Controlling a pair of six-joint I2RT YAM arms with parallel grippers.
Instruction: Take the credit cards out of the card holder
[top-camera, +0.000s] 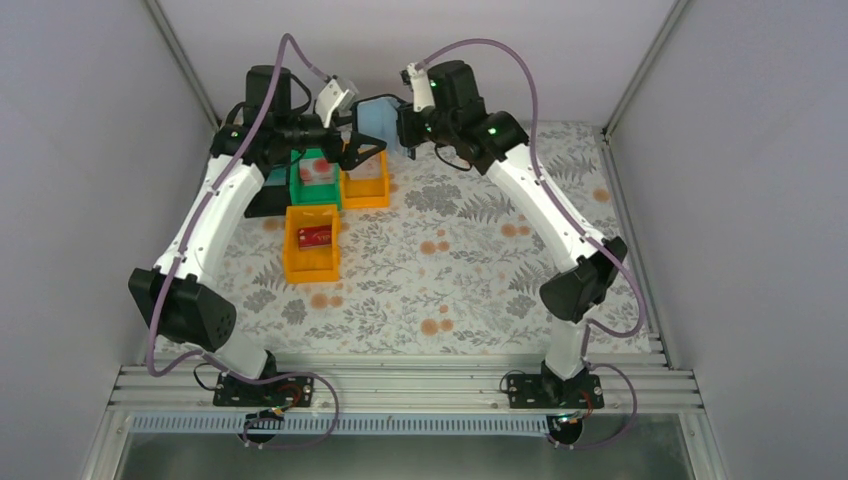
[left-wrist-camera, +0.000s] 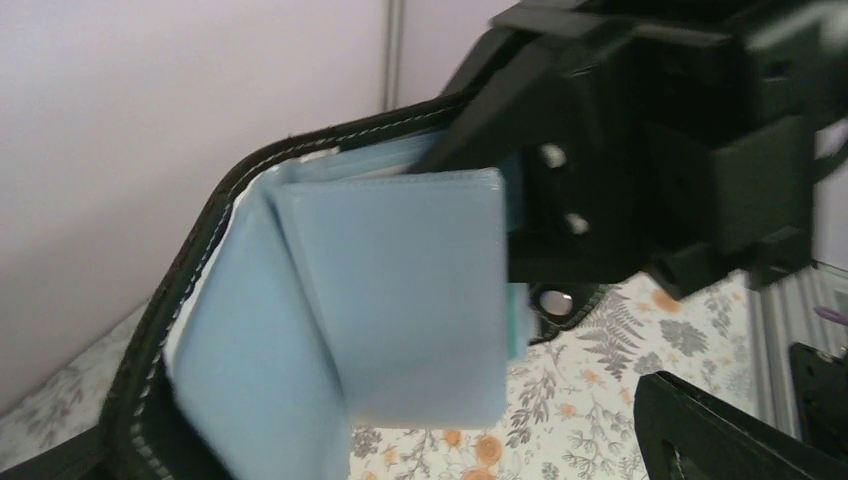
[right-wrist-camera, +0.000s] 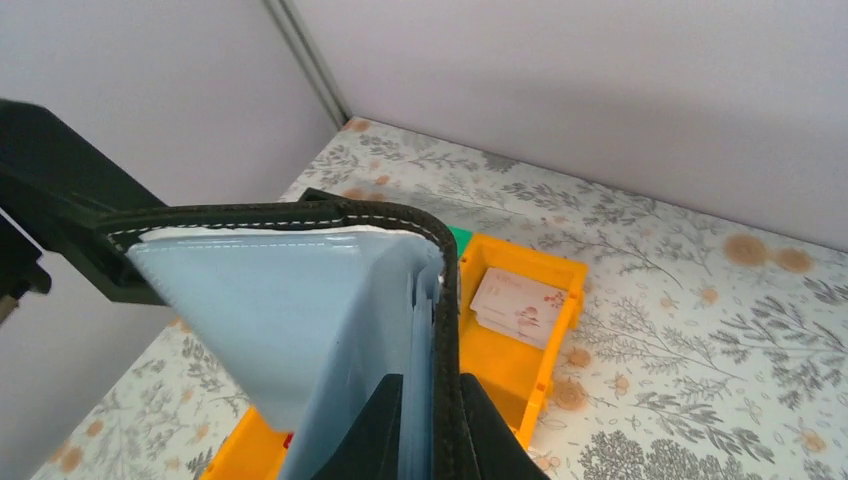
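The right end effector (right-wrist-camera: 435, 430) is clenched on one edge of the card holder (right-wrist-camera: 300, 300), holding it open above the far surface (top-camera: 480, 270) so its pockets face the left end effector (top-camera: 362, 150), which hangs released beside it. Whitish credit cards lie in the orange tray (right-wrist-camera: 560, 268) below.

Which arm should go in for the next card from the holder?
Left. The right gripper is shut on the holder, holding it up off the table, so it is busy. The left gripper has open jaws right beside the holder.
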